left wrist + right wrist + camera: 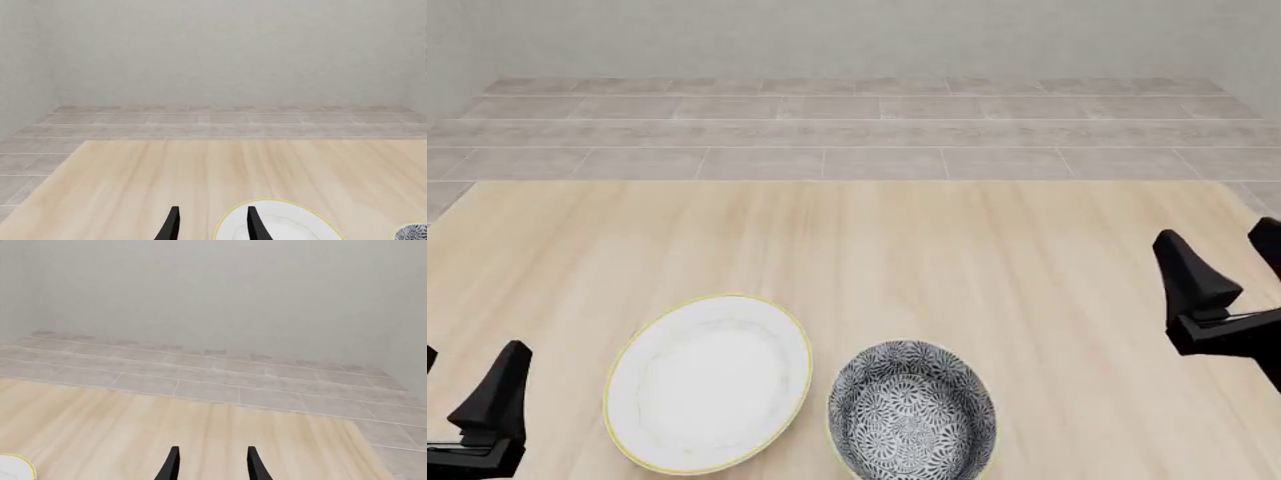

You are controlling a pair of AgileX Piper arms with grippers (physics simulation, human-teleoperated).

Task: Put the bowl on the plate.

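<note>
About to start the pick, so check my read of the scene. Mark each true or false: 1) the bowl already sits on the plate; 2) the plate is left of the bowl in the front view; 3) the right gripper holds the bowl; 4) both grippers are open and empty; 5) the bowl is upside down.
1) False. The bowl stands on the table beside the plate.
2) True.
3) False. The right gripper is off to the right, apart from the bowl.
4) True, the left gripper too.
5) False. It is upright, its patterned inside showing.
</note>
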